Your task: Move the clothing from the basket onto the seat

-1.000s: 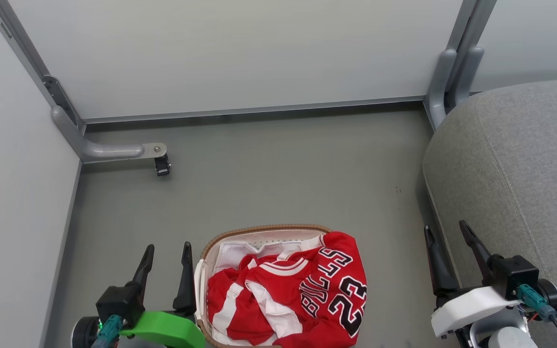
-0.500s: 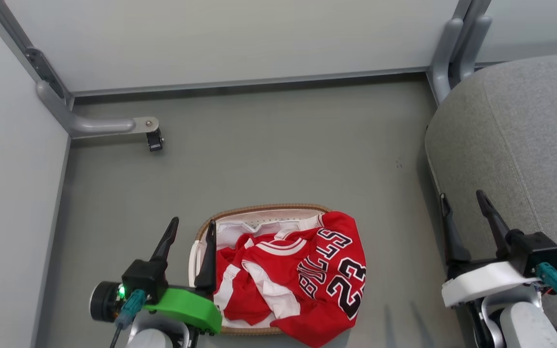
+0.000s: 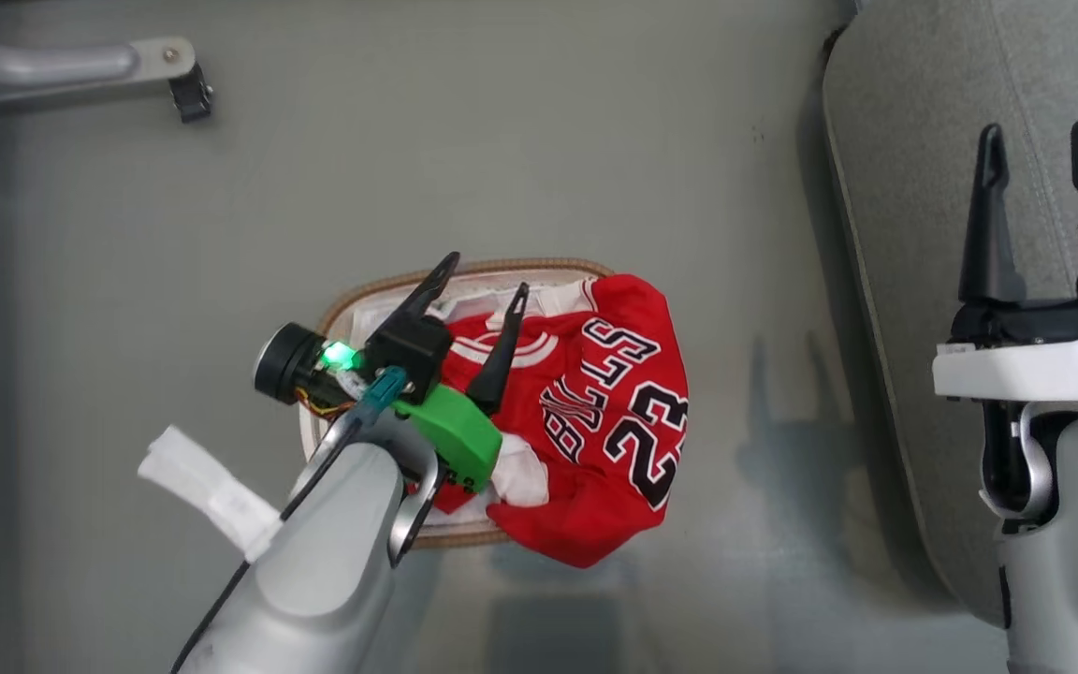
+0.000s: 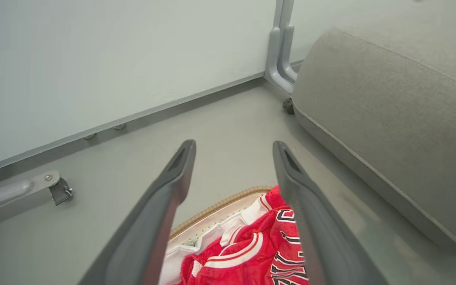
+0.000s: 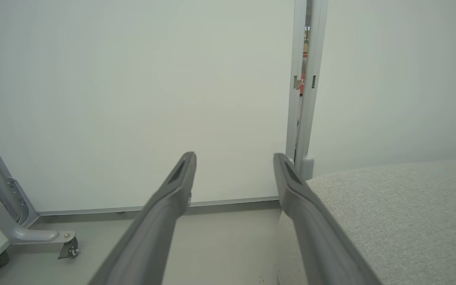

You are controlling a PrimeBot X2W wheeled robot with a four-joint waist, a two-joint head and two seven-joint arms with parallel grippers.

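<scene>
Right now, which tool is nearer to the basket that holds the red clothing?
Left. The left tool hangs open directly over the basket and the red clothing. The right tool, also open, is well off to the side, over the grey seat.

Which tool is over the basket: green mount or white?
The left tool, green mount: it hangs open above the basket and red jersey. The right tool, white mount, is open at the edge of the seat.
</scene>
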